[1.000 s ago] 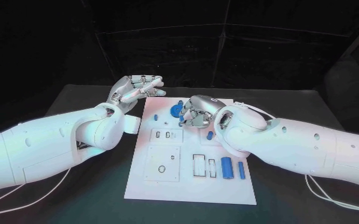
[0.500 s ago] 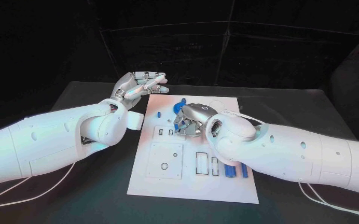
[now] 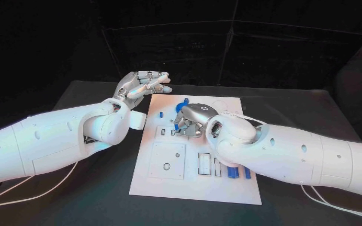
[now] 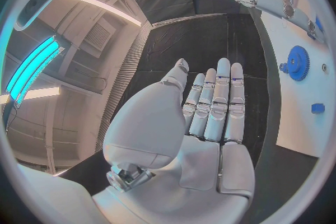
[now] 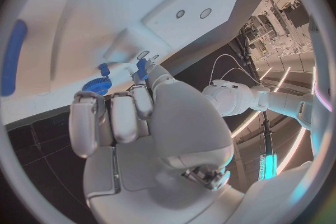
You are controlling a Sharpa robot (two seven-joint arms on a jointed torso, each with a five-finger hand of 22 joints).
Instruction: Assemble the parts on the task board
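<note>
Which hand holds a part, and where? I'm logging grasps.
The right hand pinches a small blue part at its fingers; the exact spot is hidden. The left hand holds nothing.

We see the task board [image 3: 226, 192] lying mid-table [image 3: 317, 105]. A gear [image 3: 179, 112] sits near its far edge, and two parts [image 3: 234, 172] lie by its right edge, toward the near corner.
</note>
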